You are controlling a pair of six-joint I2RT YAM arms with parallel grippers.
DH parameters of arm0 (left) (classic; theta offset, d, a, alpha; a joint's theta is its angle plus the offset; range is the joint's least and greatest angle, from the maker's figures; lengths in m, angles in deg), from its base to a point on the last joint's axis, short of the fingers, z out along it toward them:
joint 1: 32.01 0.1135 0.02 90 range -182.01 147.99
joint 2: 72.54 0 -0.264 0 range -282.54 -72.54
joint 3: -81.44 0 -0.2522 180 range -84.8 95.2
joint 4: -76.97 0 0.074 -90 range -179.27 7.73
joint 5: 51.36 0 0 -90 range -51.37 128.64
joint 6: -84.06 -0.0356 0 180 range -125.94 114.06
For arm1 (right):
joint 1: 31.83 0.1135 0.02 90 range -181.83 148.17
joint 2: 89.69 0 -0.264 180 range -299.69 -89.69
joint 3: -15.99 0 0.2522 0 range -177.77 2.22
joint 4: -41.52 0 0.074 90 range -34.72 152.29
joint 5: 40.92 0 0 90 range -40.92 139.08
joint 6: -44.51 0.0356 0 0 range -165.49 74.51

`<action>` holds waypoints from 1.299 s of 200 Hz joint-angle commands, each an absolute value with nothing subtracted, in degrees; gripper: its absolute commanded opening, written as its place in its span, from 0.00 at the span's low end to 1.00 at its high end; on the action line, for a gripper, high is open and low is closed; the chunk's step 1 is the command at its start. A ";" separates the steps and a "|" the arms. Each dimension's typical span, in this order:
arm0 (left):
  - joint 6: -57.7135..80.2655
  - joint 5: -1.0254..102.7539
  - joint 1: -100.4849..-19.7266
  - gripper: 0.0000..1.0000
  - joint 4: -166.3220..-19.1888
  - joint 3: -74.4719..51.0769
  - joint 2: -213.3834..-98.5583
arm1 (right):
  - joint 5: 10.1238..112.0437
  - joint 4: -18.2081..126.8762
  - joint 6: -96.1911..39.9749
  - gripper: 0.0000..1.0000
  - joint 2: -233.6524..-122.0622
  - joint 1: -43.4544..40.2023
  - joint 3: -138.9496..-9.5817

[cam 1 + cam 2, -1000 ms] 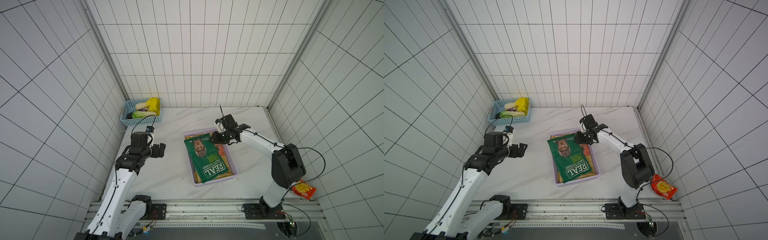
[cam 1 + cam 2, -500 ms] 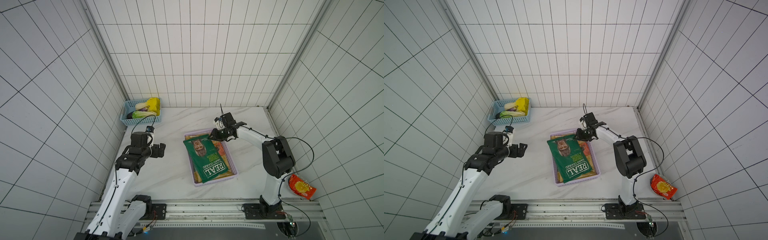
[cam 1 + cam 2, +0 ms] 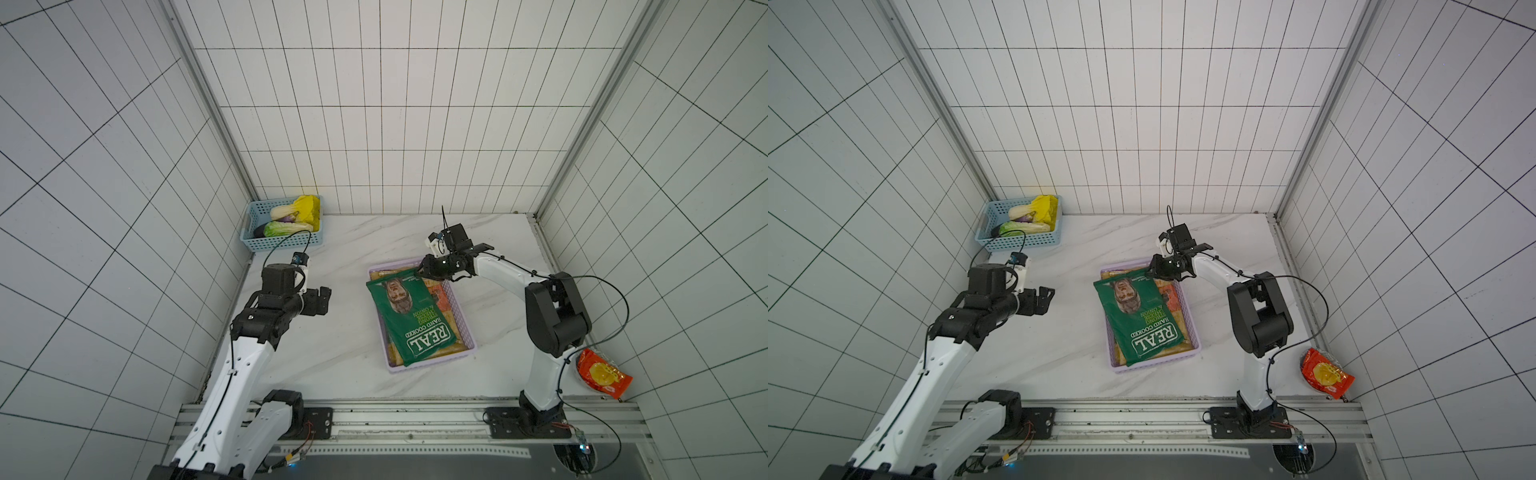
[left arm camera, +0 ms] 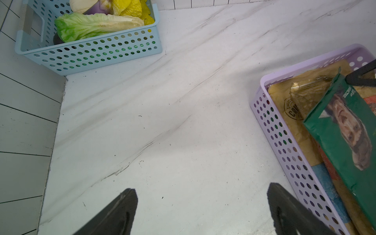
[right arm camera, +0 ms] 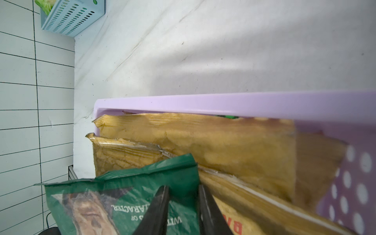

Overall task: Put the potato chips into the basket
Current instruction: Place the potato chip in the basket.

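Right gripper [image 3: 422,271]: jaws narrow, pinched on a bag corner. Shallow lilac perforated plastic basket [image 3: 451,358] noted at frame centre; dark green flat foil "REAL" chip bag [image 3: 415,320] laid in it over tan bags [image 5: 203,138]. Bag judged light, soft, slippery; crimped top seam preferred.

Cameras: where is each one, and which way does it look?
Both top views: high over the robot's bases, looking down on the table; both arms, the left gripper and right gripper show.
Left wrist: on the left arm, facing the blue basket; its open fingers show.
Right wrist: on the right arm, close over the lilac basket; its fingers show.
Wrist views share the lilac basket and dark green REAL bag.
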State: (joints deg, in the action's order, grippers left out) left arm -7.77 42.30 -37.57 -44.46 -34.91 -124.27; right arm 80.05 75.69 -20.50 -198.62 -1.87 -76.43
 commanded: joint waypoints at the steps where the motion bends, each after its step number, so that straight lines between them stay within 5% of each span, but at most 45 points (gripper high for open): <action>1: -8.19 41.86 -37.46 0.98 -45.44 -35.31 -123.87 | 81.03 75.24 -19.66 0.29 -198.51 -2.15 -75.57; 110: -8.17 41.96 -37.41 0.98 -45.44 -35.30 -123.96 | 74.72 76.48 -20.20 0.00 -197.29 -0.91 -74.59; 218: -8.14 42.13 -37.45 0.98 -45.42 -35.31 -123.98 | 66.01 78.80 -21.47 0.00 -189.80 -0.73 -72.83; 260: -8.14 42.06 -37.46 0.98 -45.55 -35.41 -124.05 | 71.13 80.91 -23.43 0.31 -194.22 1.35 -77.83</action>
